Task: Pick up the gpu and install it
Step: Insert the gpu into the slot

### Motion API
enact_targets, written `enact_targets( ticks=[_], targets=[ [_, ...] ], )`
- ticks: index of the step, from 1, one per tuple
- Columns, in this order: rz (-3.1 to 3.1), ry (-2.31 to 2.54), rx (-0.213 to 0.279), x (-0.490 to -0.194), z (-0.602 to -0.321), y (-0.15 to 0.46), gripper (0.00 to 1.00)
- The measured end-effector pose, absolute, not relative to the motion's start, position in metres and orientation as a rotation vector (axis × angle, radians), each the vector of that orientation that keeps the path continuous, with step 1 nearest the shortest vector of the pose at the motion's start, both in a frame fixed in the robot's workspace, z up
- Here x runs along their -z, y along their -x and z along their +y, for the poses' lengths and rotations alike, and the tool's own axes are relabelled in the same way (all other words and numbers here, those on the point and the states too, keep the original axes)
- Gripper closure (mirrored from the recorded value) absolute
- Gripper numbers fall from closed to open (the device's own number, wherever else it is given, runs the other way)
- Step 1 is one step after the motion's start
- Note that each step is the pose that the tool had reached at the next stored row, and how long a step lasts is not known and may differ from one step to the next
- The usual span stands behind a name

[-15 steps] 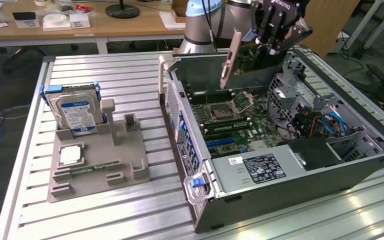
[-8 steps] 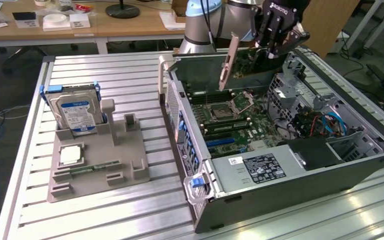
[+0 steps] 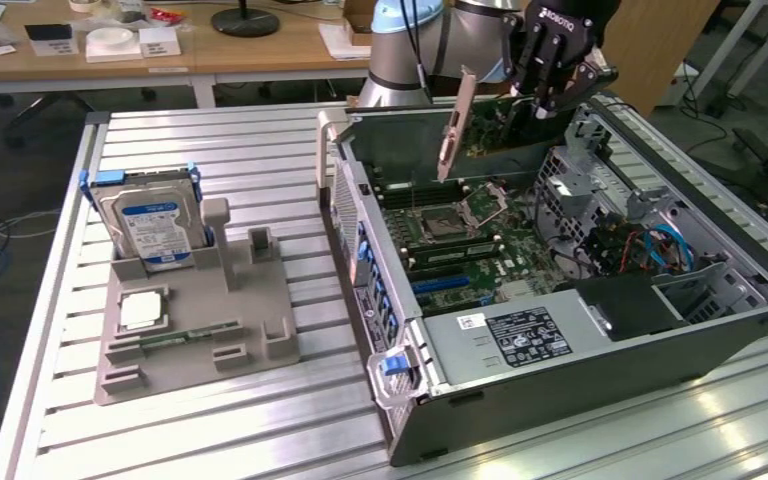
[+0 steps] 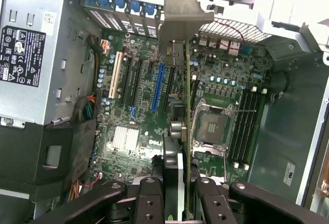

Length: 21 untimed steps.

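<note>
Pickup is complete: in the exterior view's upper right, your gripper (image 3: 540, 98) has its fingers clamped on the gpu (image 3: 491, 126), held above the open computer case (image 3: 558, 390); seating it on the motherboard (image 3: 462, 232) is, in my judgement, not yet done.

The arm (image 3: 404, 60) is a fat round tube, shiny silver-grey, with a light blue cap (image 3: 387, 20) on its joint. A thin black cable (image 3: 420, 55) runs down its side. The gripper (image 3: 542, 100) is black, with white letters on its top part. Its fingers (image 4: 148, 203) are black, made of chunky links with small round screw holes in them.
</note>
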State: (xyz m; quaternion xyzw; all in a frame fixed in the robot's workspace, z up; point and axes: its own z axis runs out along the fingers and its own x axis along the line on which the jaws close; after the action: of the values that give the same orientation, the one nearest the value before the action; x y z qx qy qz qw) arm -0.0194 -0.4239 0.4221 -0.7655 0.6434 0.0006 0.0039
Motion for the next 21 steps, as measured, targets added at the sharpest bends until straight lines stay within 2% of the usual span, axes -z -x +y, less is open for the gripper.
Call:
enact_targets(
  ticks=[21],
  targets=[
    [2.2, 2.217, 0.004, -0.387, -0.421, 0.022, 0.72]
  ],
)
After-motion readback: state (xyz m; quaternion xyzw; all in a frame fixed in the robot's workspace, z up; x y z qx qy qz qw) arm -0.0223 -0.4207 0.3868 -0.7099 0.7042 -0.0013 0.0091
